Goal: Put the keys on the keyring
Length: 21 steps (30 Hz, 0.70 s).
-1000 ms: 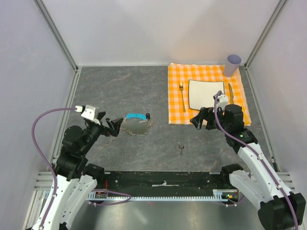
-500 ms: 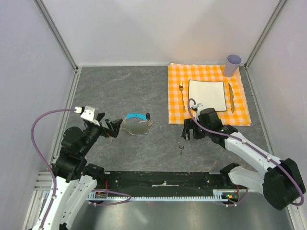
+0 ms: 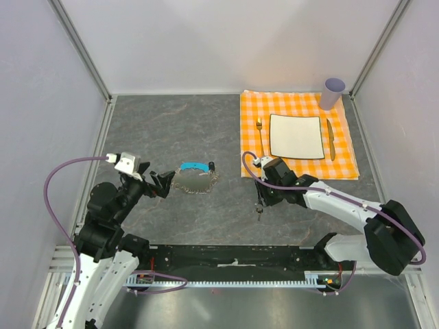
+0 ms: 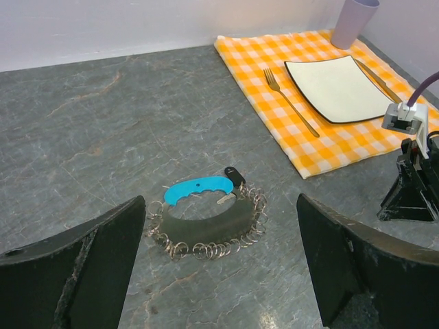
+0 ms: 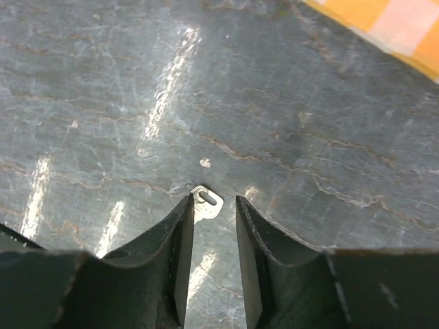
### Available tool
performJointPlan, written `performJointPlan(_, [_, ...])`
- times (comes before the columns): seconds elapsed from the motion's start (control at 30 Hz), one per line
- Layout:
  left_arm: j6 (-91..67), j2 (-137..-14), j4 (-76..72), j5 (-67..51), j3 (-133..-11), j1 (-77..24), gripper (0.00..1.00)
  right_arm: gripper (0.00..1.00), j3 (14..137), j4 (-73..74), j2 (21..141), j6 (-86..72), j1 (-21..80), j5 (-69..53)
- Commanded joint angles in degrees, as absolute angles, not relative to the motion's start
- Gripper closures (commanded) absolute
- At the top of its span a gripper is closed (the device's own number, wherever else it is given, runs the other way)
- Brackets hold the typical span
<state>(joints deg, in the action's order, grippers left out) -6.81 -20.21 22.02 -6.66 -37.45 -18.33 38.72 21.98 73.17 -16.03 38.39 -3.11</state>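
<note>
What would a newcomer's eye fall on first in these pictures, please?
The orange checked cloth at the far right, set with a white plate, stands out most. Next comes the keyring with its blue tag, lying before the open left gripper, and the right gripper straddling a small key.

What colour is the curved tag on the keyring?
Bright blue. The tag on the keyring shows best in the left wrist view.
</note>
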Motion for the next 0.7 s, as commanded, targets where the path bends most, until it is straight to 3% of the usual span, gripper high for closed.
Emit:
performJointPlan(0.0, [-7.0,-19.1,22.4,-7.8,-39.4,-17.9,0.02,0.64,40.7,22.9,73.2,-16.3,40.2,-2.5])
performJointPlan(0.67, [-6.9,-19.2,22.4,-8.1,-39.4,-17.9,0.04,0.66,44.6,26.0,80.1,-15.7,44.4,-2.4])
